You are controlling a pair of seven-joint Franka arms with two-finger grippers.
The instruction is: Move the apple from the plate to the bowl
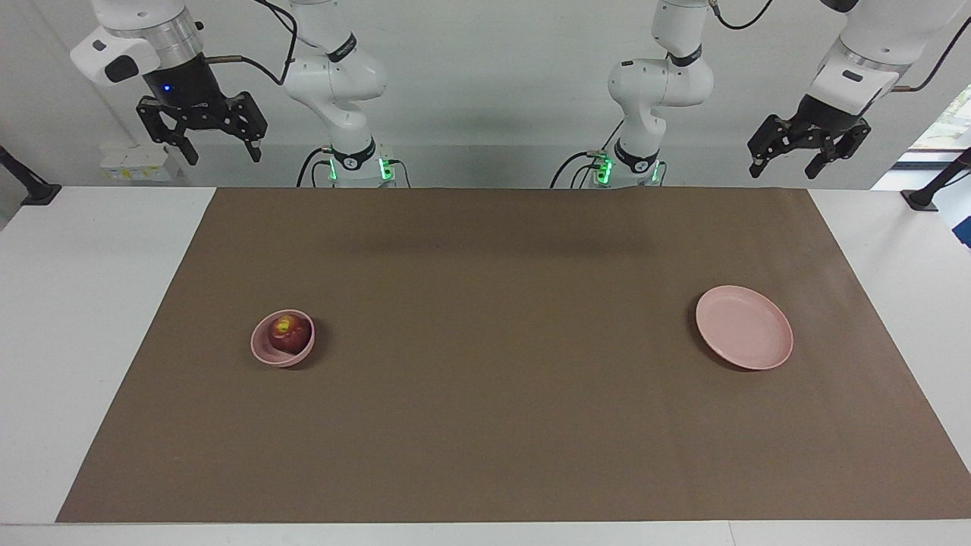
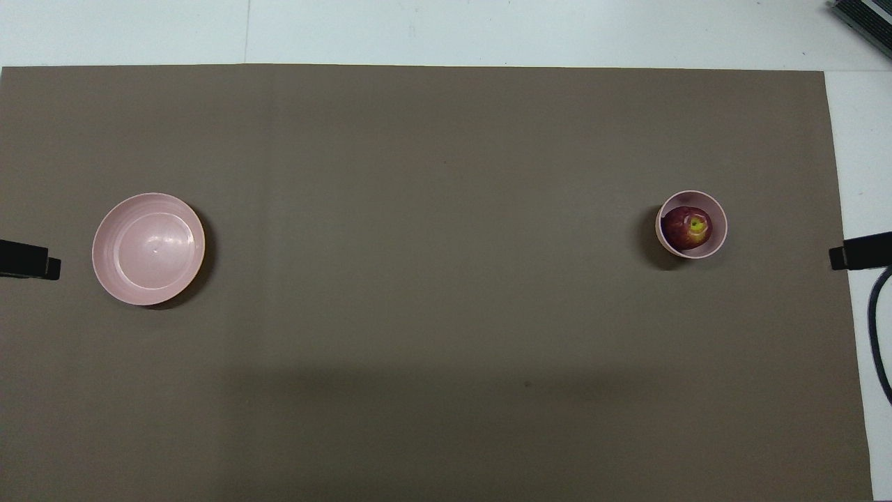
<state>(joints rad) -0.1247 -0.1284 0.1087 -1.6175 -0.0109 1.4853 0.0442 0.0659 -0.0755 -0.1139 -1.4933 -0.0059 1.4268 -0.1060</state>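
Observation:
The dark red apple point(image 1: 290, 332) with its yellowish patch facing up lies in the small deep pink bowl point(image 1: 265, 353), toward the right arm's end of the table. It also shows in the overhead view point(image 2: 686, 227), in the bowl point(image 2: 719, 237). The wide shallow pink plate point(image 1: 745, 327) is bare and lies toward the left arm's end; in the overhead view the plate point(image 2: 148, 249) holds nothing. My right gripper point(image 1: 222, 157) hangs open and empty, high up at the robots' end. My left gripper point(image 1: 783, 171) is likewise raised, open and empty.
A brown mat point(image 1: 485, 394) covers most of the white table point(image 1: 76, 318). A black cable point(image 2: 879, 328) hangs at the right arm's end in the overhead view.

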